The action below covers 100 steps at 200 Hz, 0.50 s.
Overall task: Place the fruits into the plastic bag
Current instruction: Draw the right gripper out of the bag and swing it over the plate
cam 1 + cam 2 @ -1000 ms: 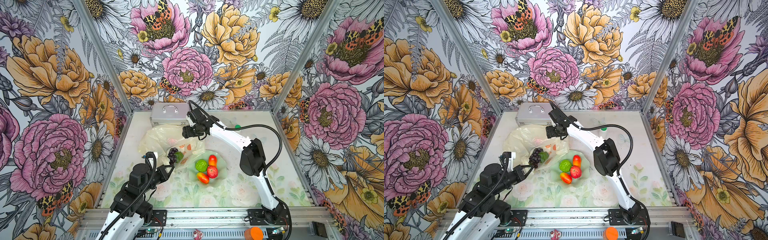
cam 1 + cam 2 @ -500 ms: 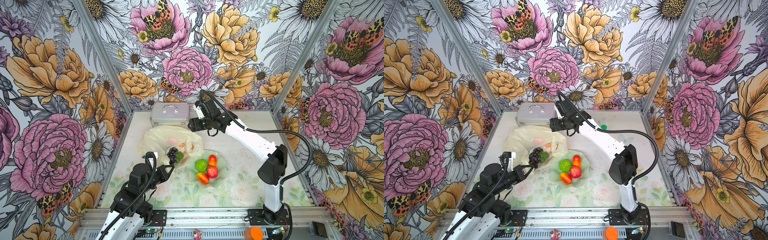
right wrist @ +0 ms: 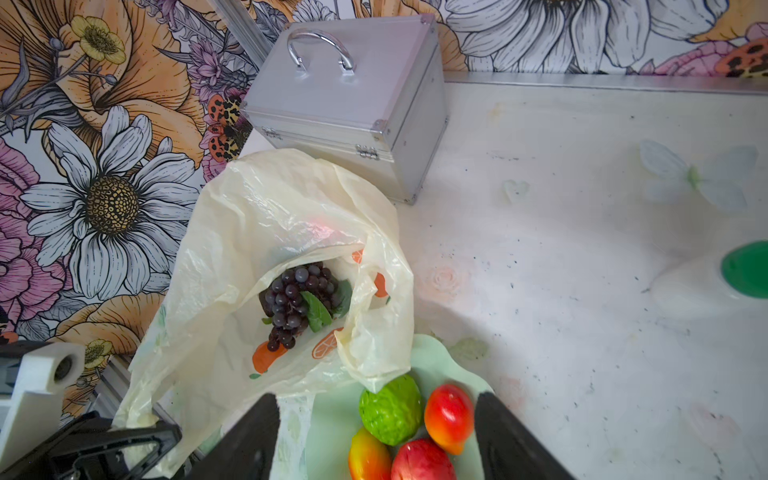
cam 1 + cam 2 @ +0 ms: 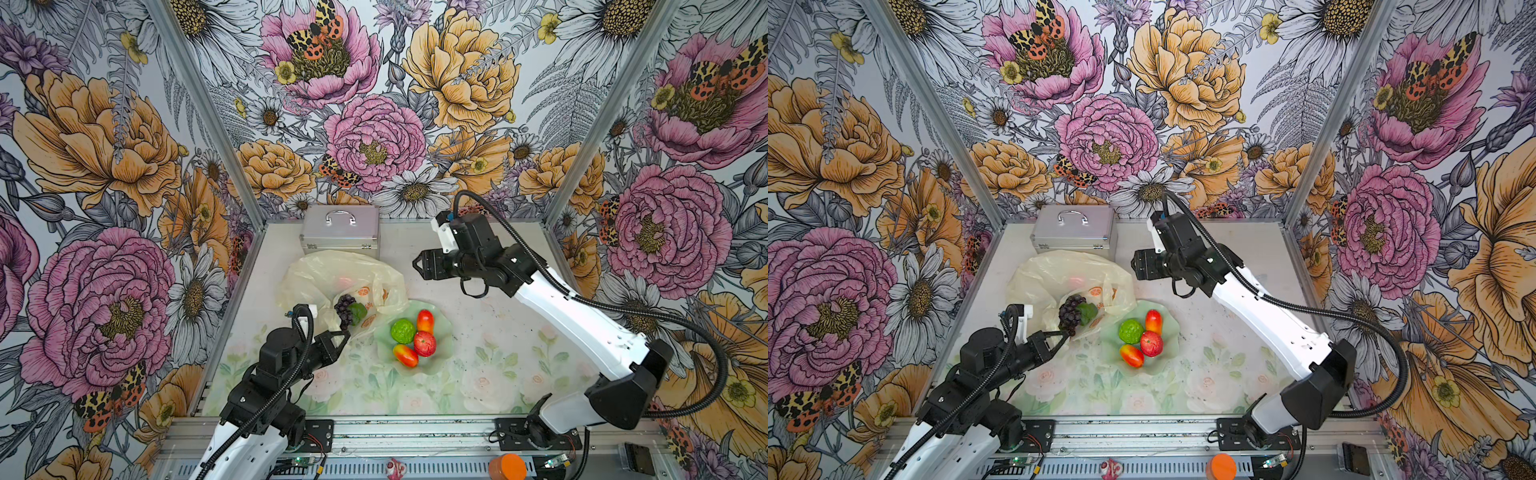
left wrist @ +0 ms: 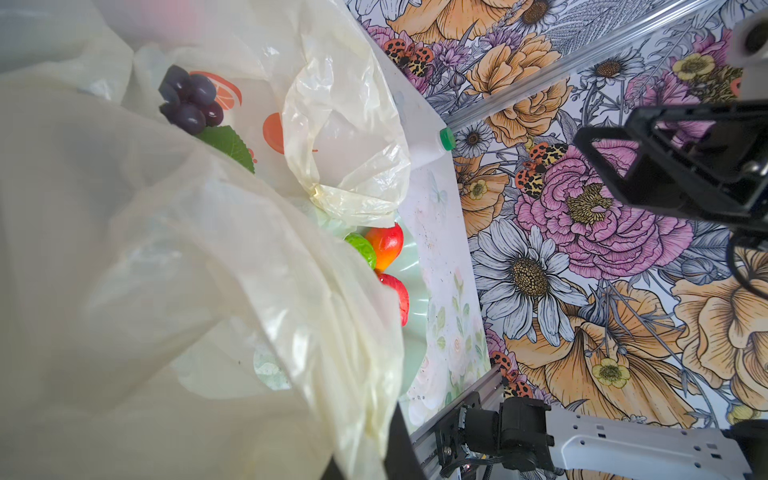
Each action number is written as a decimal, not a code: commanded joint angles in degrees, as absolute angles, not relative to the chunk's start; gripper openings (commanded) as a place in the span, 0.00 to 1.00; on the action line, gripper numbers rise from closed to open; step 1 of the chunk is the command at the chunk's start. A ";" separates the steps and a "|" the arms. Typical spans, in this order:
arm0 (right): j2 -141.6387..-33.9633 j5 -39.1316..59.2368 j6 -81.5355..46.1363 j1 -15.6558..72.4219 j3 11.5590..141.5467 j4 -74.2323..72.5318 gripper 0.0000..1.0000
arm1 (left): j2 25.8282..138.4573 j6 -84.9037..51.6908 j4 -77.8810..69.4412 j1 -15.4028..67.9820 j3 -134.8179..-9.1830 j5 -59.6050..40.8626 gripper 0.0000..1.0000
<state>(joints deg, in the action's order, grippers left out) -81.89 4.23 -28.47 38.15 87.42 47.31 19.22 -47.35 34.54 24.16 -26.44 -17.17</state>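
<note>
The left fingers [image 4: 334, 341] pinch the near rim of the limp, crinkly plastic bag [image 4: 328, 272] left of centre on the table [image 4: 498, 332], grapes [image 4: 343, 309] inside, while the right fingers [image 3: 249, 440] gape empty farther back, and the light, hard, slippery-looking fruits [image 4: 424, 343] in the dish [image 4: 442, 332] just right of it probably want gripping across their middles.

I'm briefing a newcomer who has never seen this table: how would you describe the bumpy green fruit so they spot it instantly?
From the silver case at the back wall, come forward past the pale-yellow plastic bag to the wavy green dish. Of its four fruits, it is the only green, bumpy ball; the others are smooth, red or red-yellow.
</note>
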 commanded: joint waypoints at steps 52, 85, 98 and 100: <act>-67.20 4.75 -36.97 37.79 69.82 50.00 0.87 | 19.34 -46.41 34.55 25.47 -26.06 -15.94 0.00; -64.99 5.19 -39.35 38.47 64.73 50.19 0.99 | 19.60 -46.31 34.54 25.58 -26.02 -16.05 0.00; -64.78 5.17 -39.87 38.81 63.64 50.19 1.00 | 19.78 -46.27 34.54 25.66 -26.02 -16.13 0.00; -64.78 5.14 -39.94 38.88 63.50 50.19 1.00 | 19.89 -46.26 34.54 25.66 -26.06 -16.05 0.00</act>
